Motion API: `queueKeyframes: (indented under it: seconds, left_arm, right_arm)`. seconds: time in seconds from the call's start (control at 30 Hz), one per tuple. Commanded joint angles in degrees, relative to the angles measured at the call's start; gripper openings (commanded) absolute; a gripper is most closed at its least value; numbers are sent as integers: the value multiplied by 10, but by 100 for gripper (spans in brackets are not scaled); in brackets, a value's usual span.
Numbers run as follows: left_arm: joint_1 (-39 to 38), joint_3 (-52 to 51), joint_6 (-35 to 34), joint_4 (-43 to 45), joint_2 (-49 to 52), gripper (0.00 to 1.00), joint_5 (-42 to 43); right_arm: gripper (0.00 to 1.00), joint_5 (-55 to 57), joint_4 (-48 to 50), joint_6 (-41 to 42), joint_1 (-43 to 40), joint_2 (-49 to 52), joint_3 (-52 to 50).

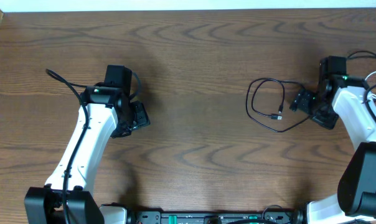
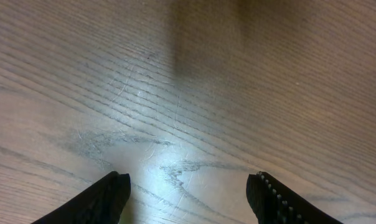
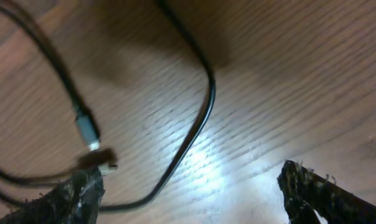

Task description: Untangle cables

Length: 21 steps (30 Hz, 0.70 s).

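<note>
Currently left gripper (image 2: 189, 182) open, facing table (image 2: 175, 74); right gripper (image 3: 188, 177) open over black cable (image 3: 208, 106).

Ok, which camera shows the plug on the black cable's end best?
The right wrist view: the plug on the black cable sits close up, metal tip visible, though slightly blurred. Overhead shows the plug only as a tiny speck inside the loop. The left wrist view shows only table.
</note>
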Motion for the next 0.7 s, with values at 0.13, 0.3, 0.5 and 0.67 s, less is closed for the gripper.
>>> queueKeyframes:
  seconds: [0.13, 0.3, 0.5, 0.67]
  left_arm:
    - [1, -4, -5, -1, 4, 66, -3]
    - [1, -4, -5, -2, 4, 65, -3]
    - [1, -4, -5, -2, 4, 65, -3]
    - [1, -4, -5, -2, 4, 66, -3]
  right_arm:
    - [85, 15, 84, 48, 5, -10, -72]
    - [83, 13, 163, 60, 5, -10, -123]
    - [66, 11, 226, 89, 5, -10, -177]
    - [28, 11, 233, 96, 5, -10, -185]
